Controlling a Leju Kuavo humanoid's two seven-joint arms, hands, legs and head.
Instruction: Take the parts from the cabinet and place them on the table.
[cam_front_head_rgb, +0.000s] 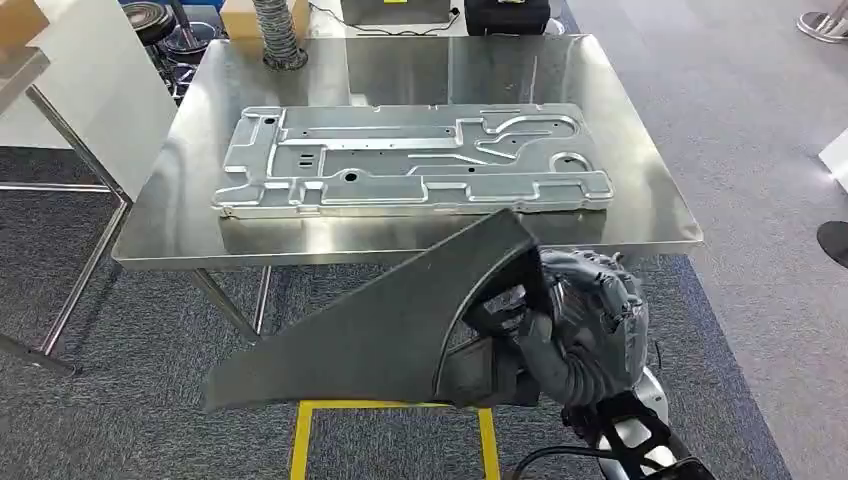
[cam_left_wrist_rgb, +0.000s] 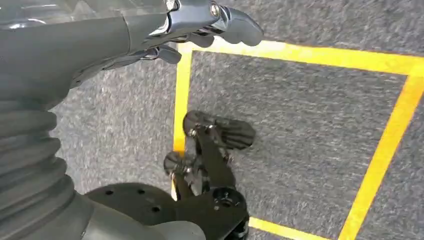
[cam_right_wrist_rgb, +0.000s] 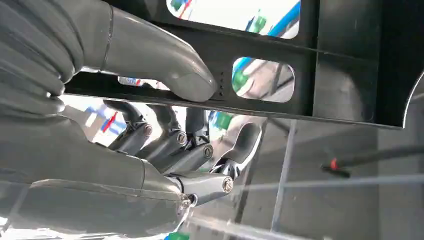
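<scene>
Holding one dark wedge-shaped panel (cam_front_head_rgb: 400, 320) in front of the steel surface (cam_front_head_rgb: 650, 210), your right hand (cam_front_head_rgb: 575, 325) grips it at its wide end, with the thumb (cam_right_wrist_rgb: 165, 65) pressed on one face of a slotted black rib and the darker fingers (cam_right_wrist_rgb: 175, 145) curled behind it, as the right wrist view shows. The panel is in the air below the near edge of the surface in the head view, not resting on it. Its long axis runs at a slant across that view: the narrow tip points down toward your left, over the carpet, and the broad, curved end rises to the right, just overlapping the near edge of the surface. You have one panel in hand and one large stamped metal plate (cam_front_head_rgb: 410, 160) lying flat on the surface, its long side running left to right, parallel to the near edge. Your left hand (cam_left_wrist_rgb: 200, 25) hangs over grey carpet marked with yellow tape lines (cam_left_wrist_rgb: 300, 52); it holds nothing, and its fingers look loosely bent, though you cannot tell plainly how far they are curled.
</scene>
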